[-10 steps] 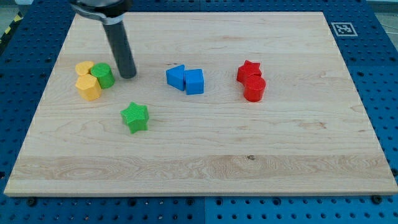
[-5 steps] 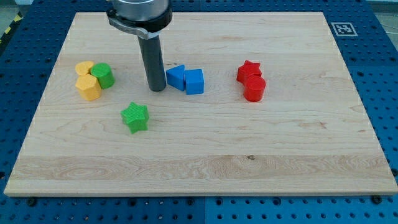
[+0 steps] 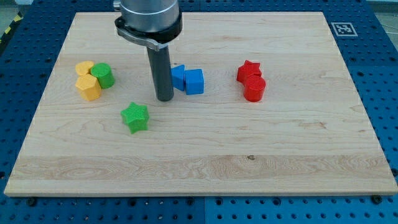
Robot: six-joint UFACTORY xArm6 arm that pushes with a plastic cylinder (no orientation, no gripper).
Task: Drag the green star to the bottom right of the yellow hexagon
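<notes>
The green star (image 3: 135,117) lies on the wooden board (image 3: 205,155), left of centre. The yellow hexagon (image 3: 88,88) sits at the view's left, touching a second yellow block (image 3: 84,68) above it and a green cylinder (image 3: 102,75) on its right. My tip (image 3: 165,98) rests on the board up and to the right of the green star, a short gap away, and just left of the blue blocks.
Two blue blocks (image 3: 187,79) sit side by side near the middle, the left one partly hidden behind the rod. A red star (image 3: 248,70) and a red cylinder (image 3: 254,89) touch at the right. A marker tag (image 3: 342,28) is at the top right corner.
My tip has moved right and down, from beside the green cylinder to a spot above and right of the green star. No block has moved.
</notes>
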